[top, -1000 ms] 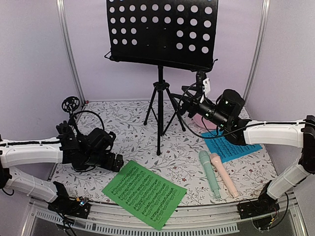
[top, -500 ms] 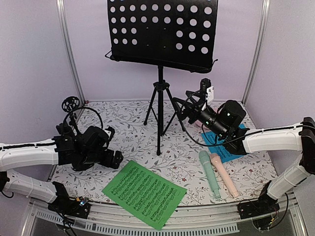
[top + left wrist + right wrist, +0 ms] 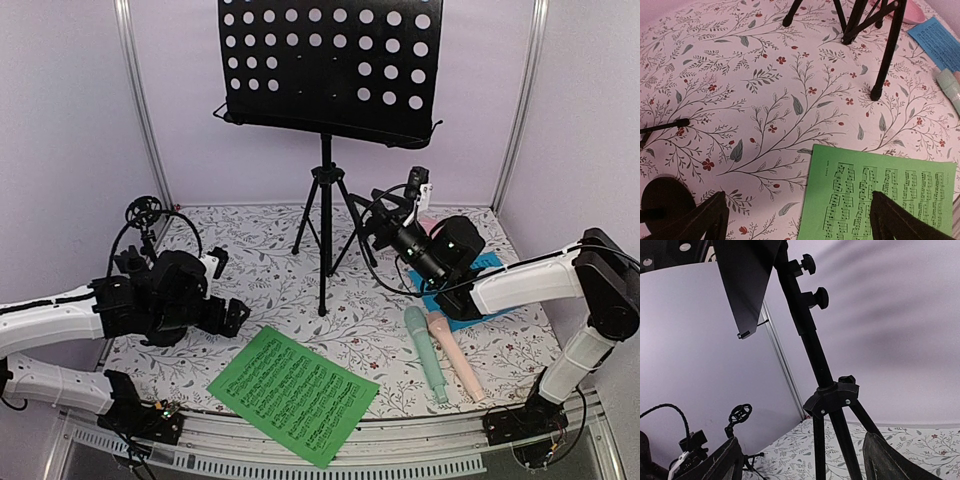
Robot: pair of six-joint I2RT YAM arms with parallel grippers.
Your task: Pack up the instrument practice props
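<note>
We start with the music stand point(image 3: 325, 70). Its pole point(image 3: 812, 355) rises dead ahead, centred between the jaws of the right gripper point(image 3: 807, 462), which gape wide and hold nothing. The tripod hub point(image 3: 832, 395) sits just above their line, so we judge it best to lift a little, drive straight in, and close on the single tube above the hub with the pole seated deep.

The left gripper point(image 3: 800, 227) is spread fully and empty above the floral cloth point(image 3: 765, 100), with the green page point(image 3: 880, 192) beneath its right finger. The blue page point(image 3: 940, 42) lies far ahead of those jaws and to the right. The mint microphone point(image 3: 425, 352) and pink microphone point(image 3: 455, 358) lie touching, behind the right jaws. The small mic support point(image 3: 143, 212) stands outside the left jaws.
</note>
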